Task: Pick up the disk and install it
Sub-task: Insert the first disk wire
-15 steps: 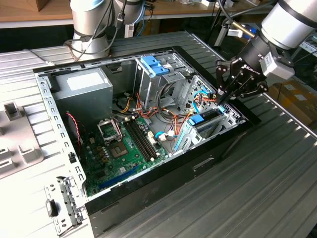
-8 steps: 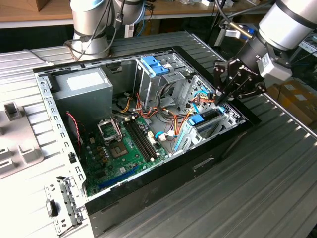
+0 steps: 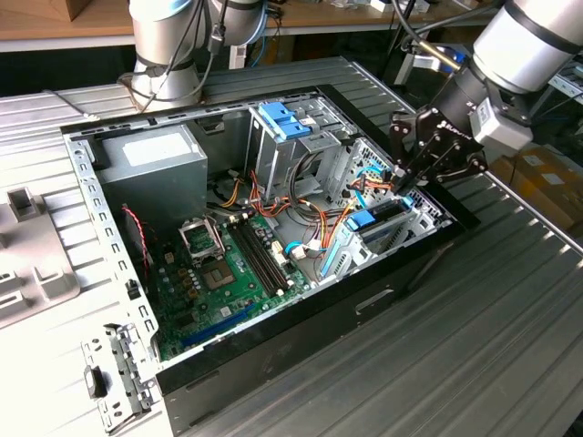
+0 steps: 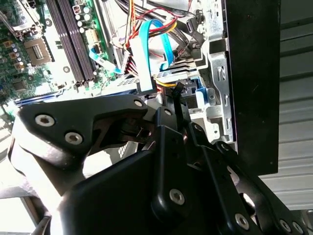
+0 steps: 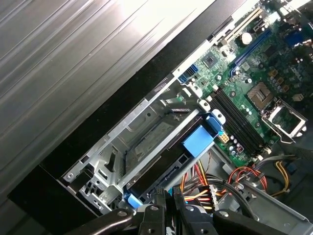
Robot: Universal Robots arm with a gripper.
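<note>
The gripper [image 3: 407,178] is reaching into the open computer case [image 3: 301,314] at the right of the exterior view, its fingers looking drawn nearly together on a cable connector at the near end of the disk [image 5: 168,156] in the drive bay [image 5: 137,142]. The first wrist view is showing the disk lying in that bay, its blue tab [image 5: 199,141] toward the motherboard [image 5: 254,93], while the exterior view is giving just a glimpse of blue there.
</note>
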